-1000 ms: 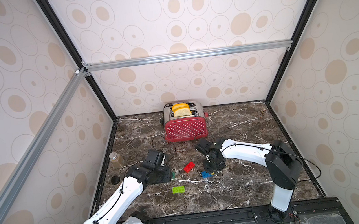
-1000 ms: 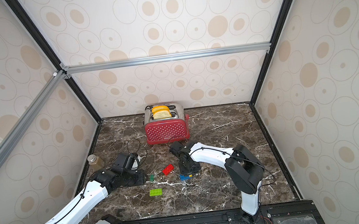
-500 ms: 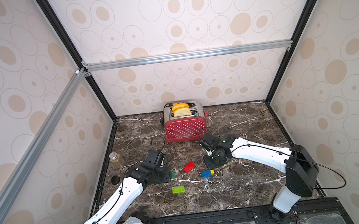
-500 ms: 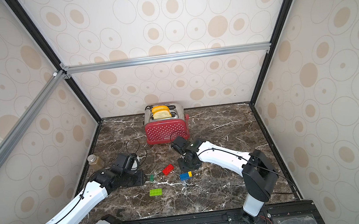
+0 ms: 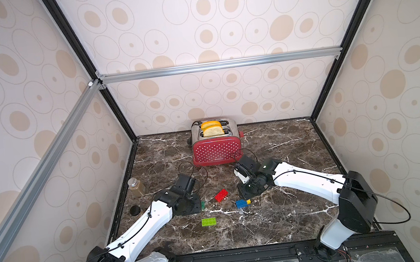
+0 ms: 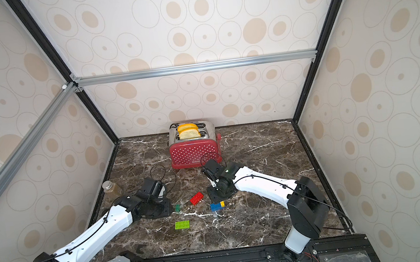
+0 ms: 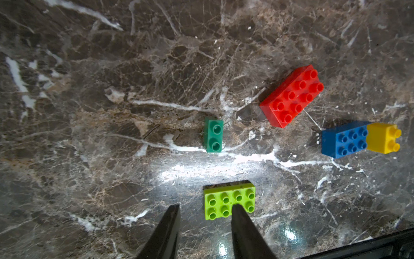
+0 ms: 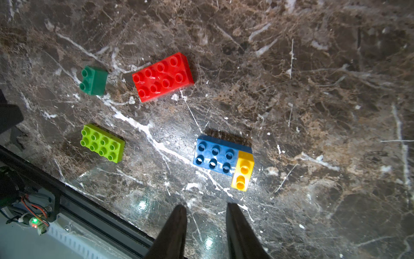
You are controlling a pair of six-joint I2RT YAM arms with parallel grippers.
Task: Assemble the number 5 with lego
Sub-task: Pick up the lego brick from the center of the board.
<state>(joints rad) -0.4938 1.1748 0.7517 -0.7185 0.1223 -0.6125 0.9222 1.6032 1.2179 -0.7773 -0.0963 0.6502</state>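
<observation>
While hovering over the dark marble counter point(image 7: 89, 67), holding nothing: left jaws slightly parted near the lime-green studded plastic brick point(image 7: 221, 199), right jaws slightly parted too. Further out, small yellow plastic brick point(image 8: 243, 170) joined to one end of wide blue brick point(image 8: 215, 154); wide red brick point(image 8: 162, 76) and little dark-green brick point(image 8: 94, 80) loose nearby, apart.

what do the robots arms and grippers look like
The left arm and right arm match: white rounded shells, black joint housings, thin black cables looping outside. The left gripper and right gripper each have two dark, tapered fingers.
</observation>
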